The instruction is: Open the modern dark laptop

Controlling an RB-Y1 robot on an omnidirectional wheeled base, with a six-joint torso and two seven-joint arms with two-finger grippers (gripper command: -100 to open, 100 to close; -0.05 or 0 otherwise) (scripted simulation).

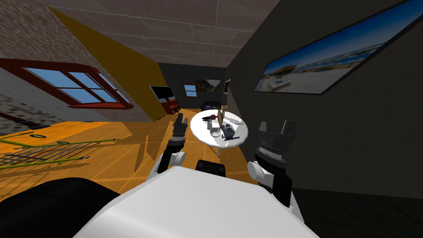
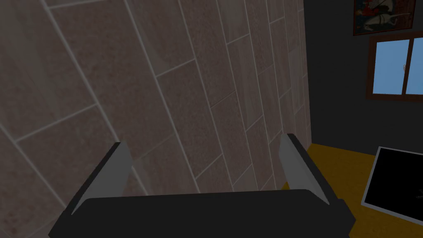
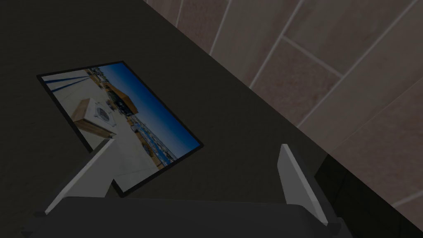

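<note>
A round white table stands a few steps ahead, close to the dark wall on the right. On it the laptop shows as a thin dark panel that looks nearly upright; how far its lid stands from its base I cannot tell. My left gripper is raised, left of the table and well short of it. Its fingers are open with nothing between them. My right gripper is raised near the dark wall, right of the table. It is open and holds nothing.
Beside the laptop lie a white bowl, a grey gadget and dark items. A dark cabinet and a TV on a red stand sit at the far end. Orange floor lies open to the left.
</note>
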